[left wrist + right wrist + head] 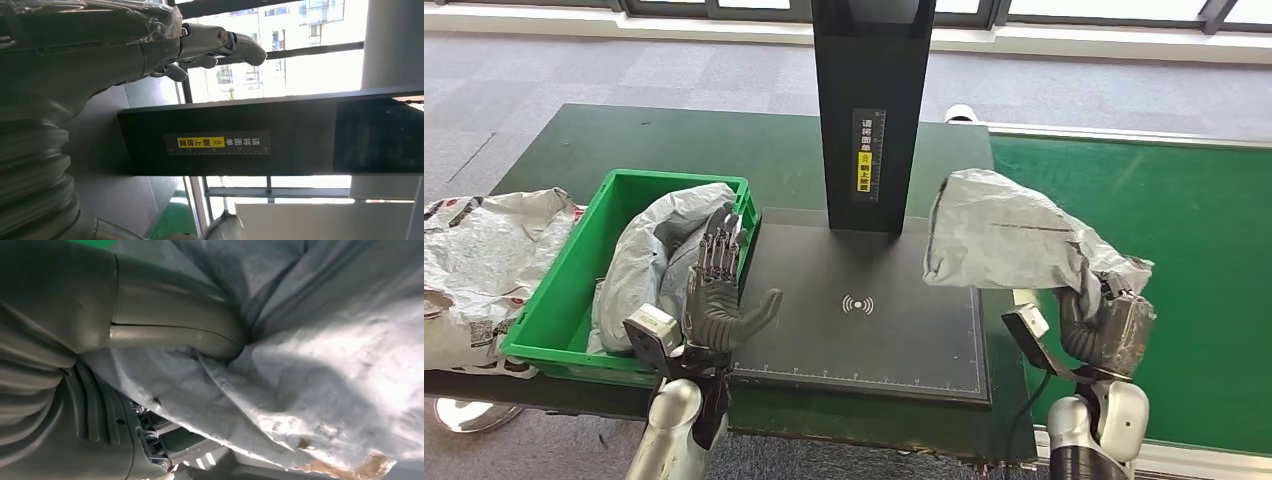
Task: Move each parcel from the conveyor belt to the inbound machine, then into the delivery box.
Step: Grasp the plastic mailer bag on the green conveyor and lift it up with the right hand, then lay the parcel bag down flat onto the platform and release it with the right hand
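Observation:
My right hand [1107,318] grips one end of a grey plastic parcel [1004,235] and holds it in the air over the right edge of the black inbound machine plate [864,330]. In the right wrist view the thumb [175,335] presses into the crumpled parcel [320,340]. My left hand [720,285] is raised with fingers spread and holds nothing, between the green delivery box [554,300] and the plate. Its fingers [220,42] point up and away from me, left of the machine's black post [225,135]. Another grey parcel [654,255] lies inside the box.
The black post [872,110] stands at the back of the plate with a yellow label. The green conveyor belt [1184,250] runs along the right. Crumpled white bags [479,260] lie left of the box. The table's front edge is close to my arms.

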{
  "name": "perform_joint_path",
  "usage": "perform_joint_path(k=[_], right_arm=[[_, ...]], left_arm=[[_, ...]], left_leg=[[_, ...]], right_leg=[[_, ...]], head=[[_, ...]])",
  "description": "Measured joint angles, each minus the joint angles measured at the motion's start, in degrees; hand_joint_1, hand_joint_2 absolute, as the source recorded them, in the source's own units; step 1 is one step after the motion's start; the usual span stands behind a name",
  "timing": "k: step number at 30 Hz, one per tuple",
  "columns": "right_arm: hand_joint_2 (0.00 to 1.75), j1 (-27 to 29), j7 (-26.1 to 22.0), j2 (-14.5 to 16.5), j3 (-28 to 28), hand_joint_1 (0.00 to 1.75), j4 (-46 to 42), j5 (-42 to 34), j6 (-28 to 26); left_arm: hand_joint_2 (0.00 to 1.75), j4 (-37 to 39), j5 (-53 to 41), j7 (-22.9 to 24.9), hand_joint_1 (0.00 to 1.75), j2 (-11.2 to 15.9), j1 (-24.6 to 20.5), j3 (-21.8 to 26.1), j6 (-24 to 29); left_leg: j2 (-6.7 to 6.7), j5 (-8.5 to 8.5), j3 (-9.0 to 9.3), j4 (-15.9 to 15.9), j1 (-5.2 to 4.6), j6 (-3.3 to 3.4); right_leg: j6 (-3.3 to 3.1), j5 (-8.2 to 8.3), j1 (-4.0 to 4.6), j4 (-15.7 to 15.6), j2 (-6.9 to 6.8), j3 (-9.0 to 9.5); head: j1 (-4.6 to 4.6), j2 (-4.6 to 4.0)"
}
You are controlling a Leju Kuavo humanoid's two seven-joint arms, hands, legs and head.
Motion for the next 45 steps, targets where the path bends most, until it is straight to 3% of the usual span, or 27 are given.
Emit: perform_joint_path(k=[3, 8, 15, 24, 28, 30, 45], right_arm=[[1.75, 2.68, -0.59, 3.16, 1.85, 1.75, -7.49, -4.06, 0.01], [1.75, 5.99, 1.01, 5.11, 6.04, 1.75, -16.64, -7.04, 0.02], [1.75, 7.34, 4.89, 5.70, 12.58, 1.75, -19.57, 1.55, 0.14], [1.75, 8.38, 6.64, 5.67, 18.14, 1.71, -18.74, 5.24, 0.24], [1.75, 8.36, 9.00, 5.58, 19.56, 1.23, -16.75, 6.43, 0.19], [1.75, 8.20, 8.49, 5.58, 19.58, 1.13, -14.85, 6.62, 0.18], [1.75, 6.71, 11.58, 5.47, 19.28, 1.15, -2.30, 6.65, 0.17]], left_arm=[[1.75, -0.35, -0.33, -0.01, 0.00, 0.07, 0.50, 0.00, 0.47], [1.75, -0.11, -0.33, 0.02, 0.00, 0.19, 0.64, -0.01, 0.90], [1.75, 0.69, -0.72, 0.02, 0.00, 0.19, 0.60, -0.01, 1.33], [1.75, 0.60, -0.62, 0.00, 0.00, 0.21, 0.74, -0.02, 1.71], [1.75, 0.57, 0.86, 0.00, 0.00, 0.36, 0.87, -0.67, 3.39], [1.75, 0.56, 0.91, -0.01, 0.00, 0.40, 1.06, -1.16, 3.49], [1.75, 0.56, -0.29, -0.02, 0.00, 0.41, 1.61, -1.22, 2.30]], left_leg=[[-0.19, 0.02, -0.04, -0.03, 0.07, -0.03], [-0.06, 0.01, -0.02, -0.03, 0.04, -0.02], [0.01, 0.01, 0.01, -0.01, 0.01, -0.01], [-0.02, 0.01, -0.02, -0.02, 0.02, -0.02], [-0.01, 0.01, -0.02, -0.02, 0.02, -0.02], [-0.02, 0.01, -0.03, -0.02, 0.01, -0.02], [-0.01, 0.01, -0.03, -0.02, 0.02, -0.02]], right_leg=[[-0.06, -0.08, 0.03, 0.01, -0.25, 0.03], [-0.05, -0.07, -0.04, 0.01, -0.07, 0.01], [0.00, -0.02, -0.07, 0.01, 0.01, 0.00], [0.00, -0.03, -0.06, 0.01, 0.00, 0.00], [0.00, -0.03, -0.06, 0.01, 0.00, -0.01], [0.00, -0.03, -0.06, 0.01, -0.01, 0.00], [0.00, -0.03, -0.06, 0.01, 0.00, -0.01]], head=[[0.01, 0.00], [0.00, 0.00], [-0.01, 0.00], [-0.01, 0.00], [-0.01, 0.00], [-0.01, 0.00], [-0.01, 0.00]])
